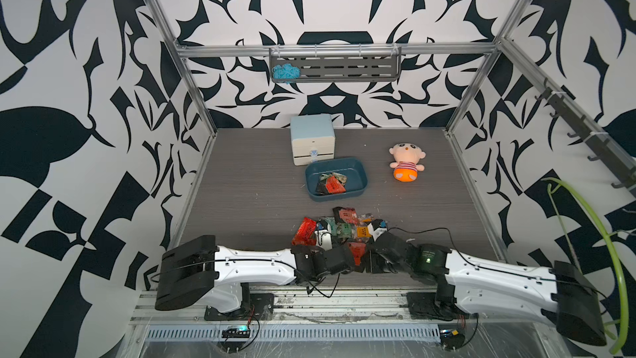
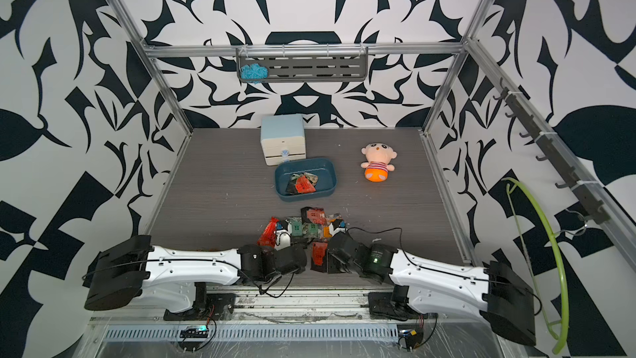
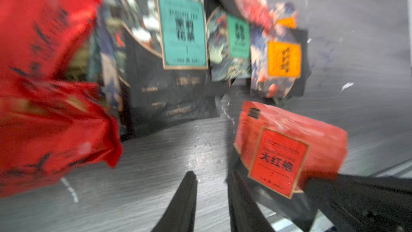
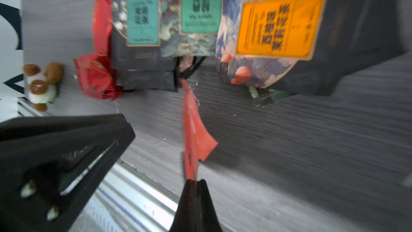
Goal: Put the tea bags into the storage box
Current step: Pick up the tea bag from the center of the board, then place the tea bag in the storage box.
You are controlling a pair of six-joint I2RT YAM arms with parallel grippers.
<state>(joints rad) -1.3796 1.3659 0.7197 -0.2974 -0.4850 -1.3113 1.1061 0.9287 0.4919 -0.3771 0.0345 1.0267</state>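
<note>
My right gripper (image 4: 194, 183) pinches a flat red foil sachet (image 4: 196, 135), long axis extending beyond its tips; left gripper (image 3: 211, 176) spread.

The tea bags (image 1: 344, 226) lie on the worktop (image 1: 247, 184) just past the left end effector (image 3: 211, 175) and right end effector (image 4: 196, 181), the storage box (image 1: 339, 196) farther back.

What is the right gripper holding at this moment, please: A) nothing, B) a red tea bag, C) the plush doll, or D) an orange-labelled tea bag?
B: in the right wrist view the right gripper is shut on the edge of a red tea bag.
</note>
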